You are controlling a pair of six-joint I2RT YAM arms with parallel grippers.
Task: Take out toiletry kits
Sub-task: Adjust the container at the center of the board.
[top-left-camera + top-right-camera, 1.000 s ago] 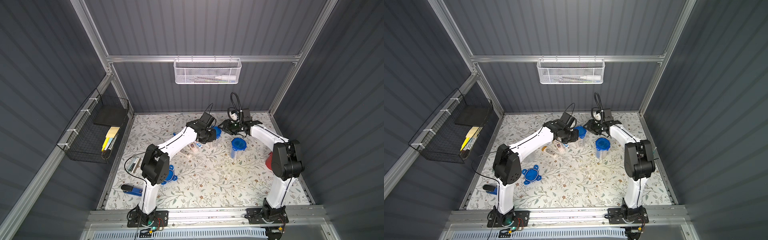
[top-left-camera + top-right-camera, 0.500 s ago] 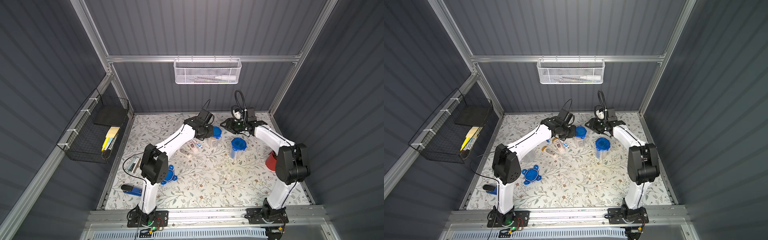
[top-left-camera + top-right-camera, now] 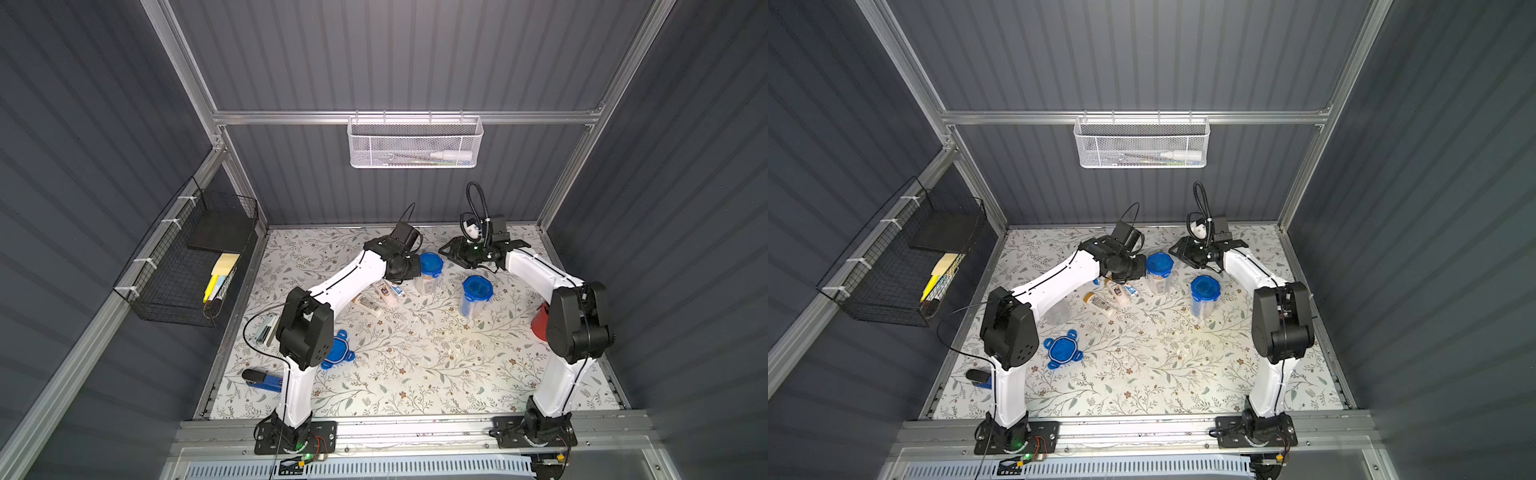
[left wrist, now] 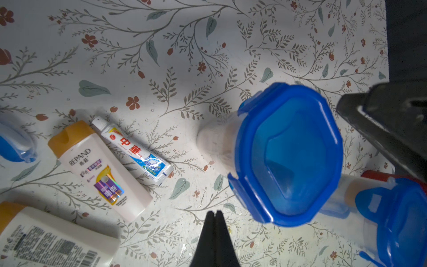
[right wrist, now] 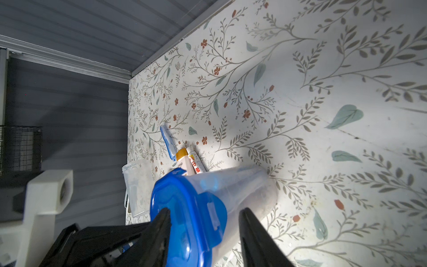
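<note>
Toiletry kit pieces lie loose on the floral table [image 3: 415, 365]: two white bottles with tan caps [image 4: 101, 171] [image 4: 46, 238], a toothpaste tube [image 4: 136, 150] and a blue toothbrush pack [image 4: 13, 145]. Both top views show them [image 3: 374, 301] [image 3: 1106, 299] under the left forearm. My left gripper [image 4: 215, 212] is shut and empty, low over the table beside a clear jar with a blue clip lid [image 4: 288, 152] [image 3: 430, 268]. My right gripper [image 5: 204, 209] is open, its fingers just right of that jar's lid [image 5: 184, 219]. What the jar holds is unclear.
A second lidded jar [image 3: 477, 291] stands to the right. An empty open jar [image 3: 1057, 311] and a loose blue lid [image 3: 1063, 351] lie by the left arm. A red cup [image 3: 540, 322] is at the right edge and a stapler [image 3: 262, 380] at the front left. Baskets [image 3: 187, 257] [image 3: 413, 143] hang on the walls.
My left wrist has swung slightly to the left, away from the lidded jar. The right gripper stays beside that jar and has opened a little.
</note>
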